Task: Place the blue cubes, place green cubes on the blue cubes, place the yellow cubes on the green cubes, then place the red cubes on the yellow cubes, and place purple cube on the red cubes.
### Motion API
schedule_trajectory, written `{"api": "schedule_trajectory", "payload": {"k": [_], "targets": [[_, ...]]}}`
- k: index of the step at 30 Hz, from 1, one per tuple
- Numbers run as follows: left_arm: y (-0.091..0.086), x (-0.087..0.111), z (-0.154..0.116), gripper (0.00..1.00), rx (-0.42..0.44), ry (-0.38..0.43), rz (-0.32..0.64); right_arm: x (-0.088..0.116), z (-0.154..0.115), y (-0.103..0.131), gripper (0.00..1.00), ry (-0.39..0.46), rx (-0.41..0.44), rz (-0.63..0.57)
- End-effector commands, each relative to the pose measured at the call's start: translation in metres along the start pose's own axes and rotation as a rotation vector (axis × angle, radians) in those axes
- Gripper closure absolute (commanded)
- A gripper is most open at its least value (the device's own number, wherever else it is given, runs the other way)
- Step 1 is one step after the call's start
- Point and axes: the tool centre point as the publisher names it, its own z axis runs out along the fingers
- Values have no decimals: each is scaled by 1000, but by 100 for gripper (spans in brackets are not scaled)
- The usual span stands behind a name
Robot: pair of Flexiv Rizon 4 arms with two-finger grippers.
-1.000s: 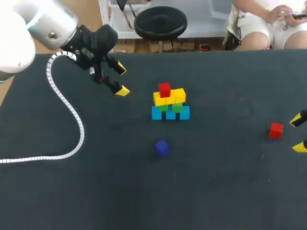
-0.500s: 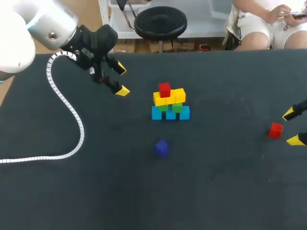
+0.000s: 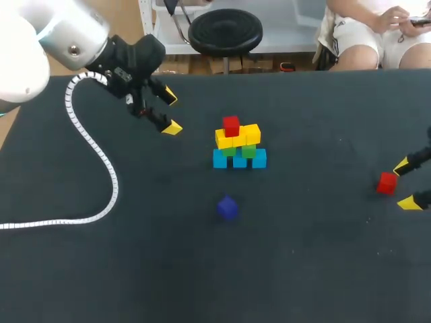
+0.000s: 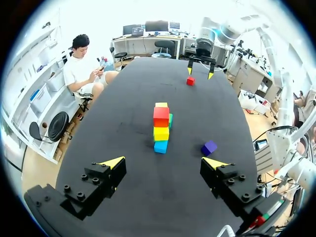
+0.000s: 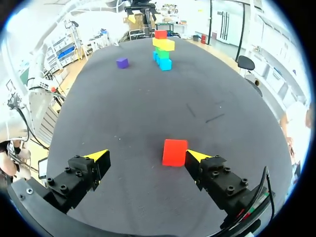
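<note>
Red cube (image 3: 386, 183) near the right edge of the worktop (image 3: 303, 269): we're fetching it, right gripper (image 3: 404, 184) spread beside it; next straddle, then pinch.

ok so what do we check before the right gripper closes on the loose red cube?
1. Right gripper open: ok.
2. Loose red cube centred between its fingers: not ok, it sits close to one fingertip.
3. Gripper low enough on the cube: cannot tell.
4. Stack upright, room beside its top red cube: ok.
5. Left gripper apart from the stack: ok, open.
6. Purple cube apart from the stack: ok.
</note>
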Motion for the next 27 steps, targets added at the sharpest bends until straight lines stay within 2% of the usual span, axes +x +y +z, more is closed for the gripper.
{"api": "schedule_trajectory", "payload": {"k": [1, 12, 27], "targets": [[2, 0, 0, 0, 4, 0, 2, -1, 7, -9, 0, -9, -18, -3], [2, 0, 0, 0, 4, 0, 2, 7, 13, -19, 0, -45, -49, 14], [2, 0, 0, 0, 4, 0, 2, -1, 18, -27, 0, -56, -71, -32]]}}
